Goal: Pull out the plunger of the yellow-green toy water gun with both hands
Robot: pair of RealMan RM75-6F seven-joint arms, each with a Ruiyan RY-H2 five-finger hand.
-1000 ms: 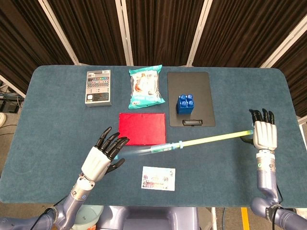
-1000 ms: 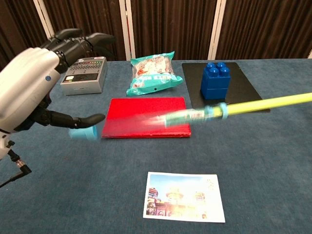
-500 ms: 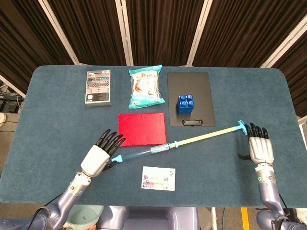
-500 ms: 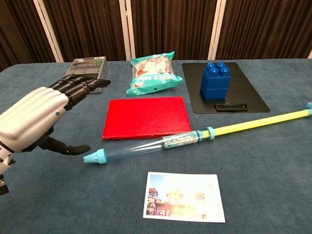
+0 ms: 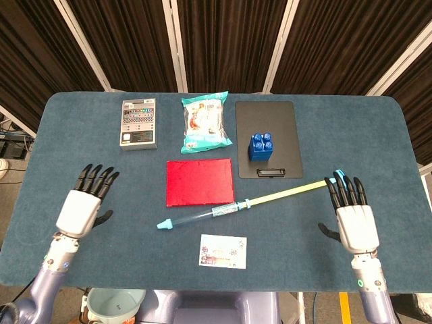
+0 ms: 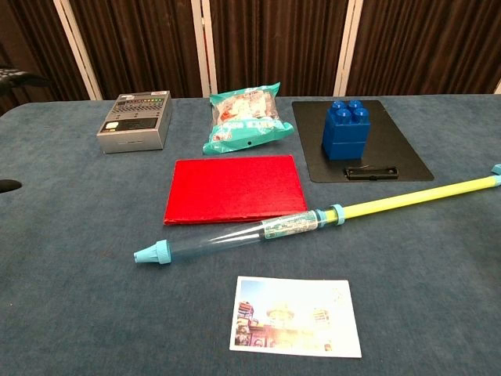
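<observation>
The toy water gun lies flat on the blue table, its clear barrel with a light-blue tip pointing front left. Its yellow-green plunger rod is drawn far out toward the right. My left hand hovers at the front left, fingers spread, holding nothing, well away from the barrel tip. My right hand is at the front right, fingers spread and empty, with its fingertips well above the plunger's blue end handle. In the chest view only two dark fingertips of the left hand show at the left edge.
A red mat lies just behind the barrel. A picture card lies in front of it. Behind are a grey box, a snack bag and a black clipboard carrying a blue block.
Both hands have let go of the water gun, which now lies still on the table. The left hand has drawn back to the left, the right hand nearer the front edge.
</observation>
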